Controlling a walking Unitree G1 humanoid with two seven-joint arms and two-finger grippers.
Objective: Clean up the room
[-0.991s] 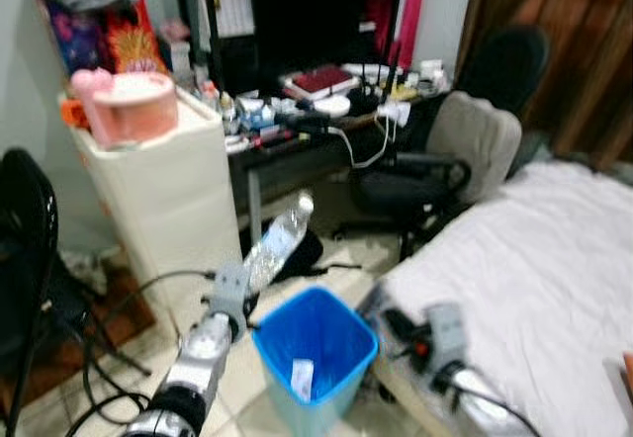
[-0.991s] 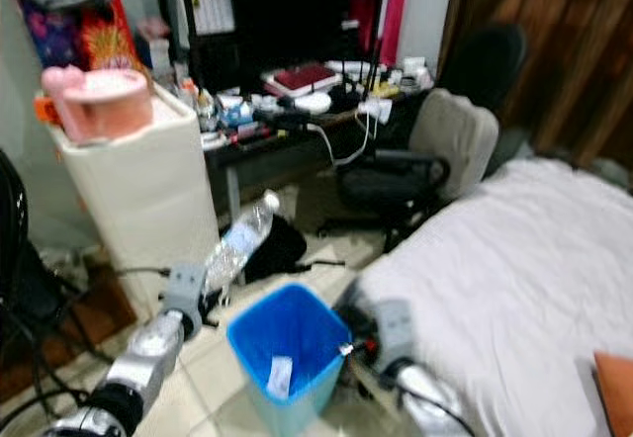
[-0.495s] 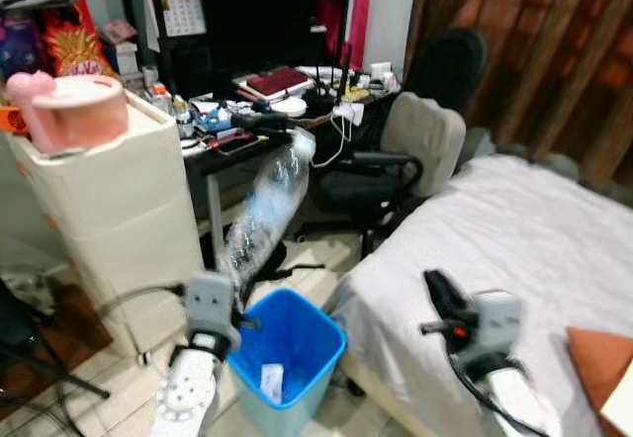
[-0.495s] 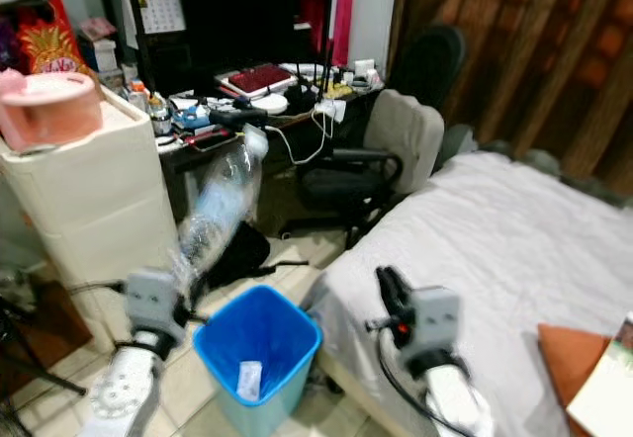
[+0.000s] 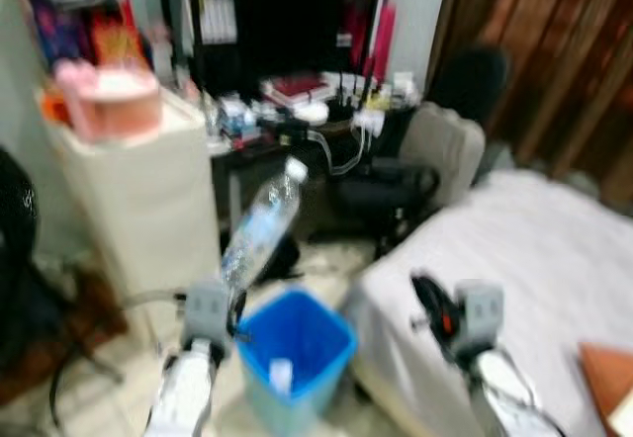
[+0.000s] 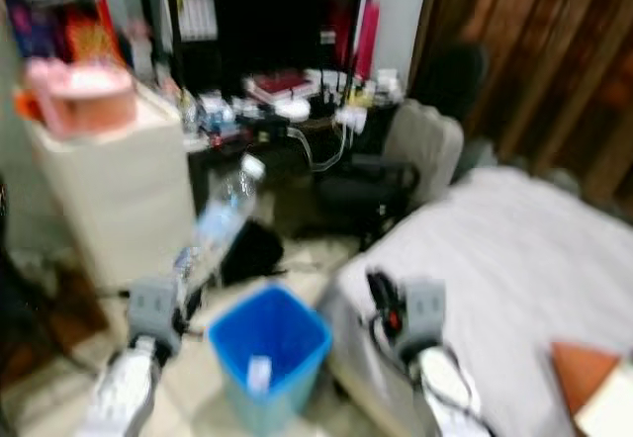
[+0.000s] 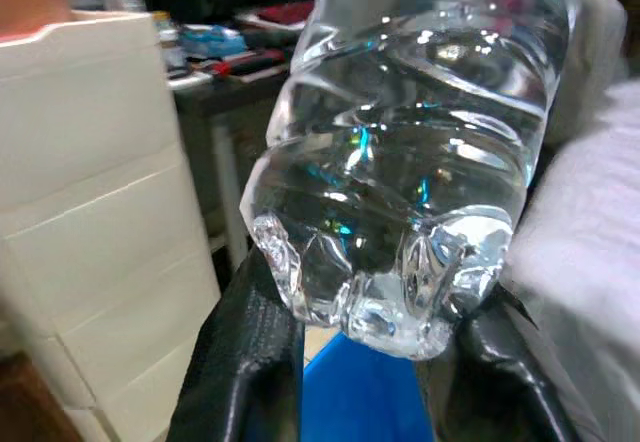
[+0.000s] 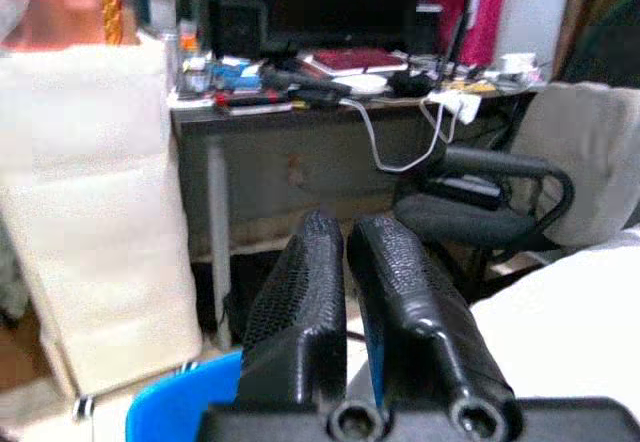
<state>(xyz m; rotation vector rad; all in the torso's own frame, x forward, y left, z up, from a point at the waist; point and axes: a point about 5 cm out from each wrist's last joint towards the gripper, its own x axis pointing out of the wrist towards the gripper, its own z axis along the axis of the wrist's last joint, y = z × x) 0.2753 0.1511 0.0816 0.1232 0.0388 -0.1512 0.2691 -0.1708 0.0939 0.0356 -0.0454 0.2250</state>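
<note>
Now, your left claw (image 7: pixel 365 352): gripped the bottle (image 5: pixel 259 227) by its base.
Bin (image 5: pixel 297 353): sat just below that claw.
Your right claw (image 8: pixel 350 262): fingers pressed together, holding nothing, beside the bed (image 5: pixel 554 259).

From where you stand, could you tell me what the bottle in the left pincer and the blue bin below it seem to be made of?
The bottle held in the left pincer looks like thin clear plastic: see-through, ribbed, glossy with bright glints. The blue bin looks like moulded plastic, with an even saturated colour and smooth, thin walls, though blur leaves its finish uncertain.
</note>
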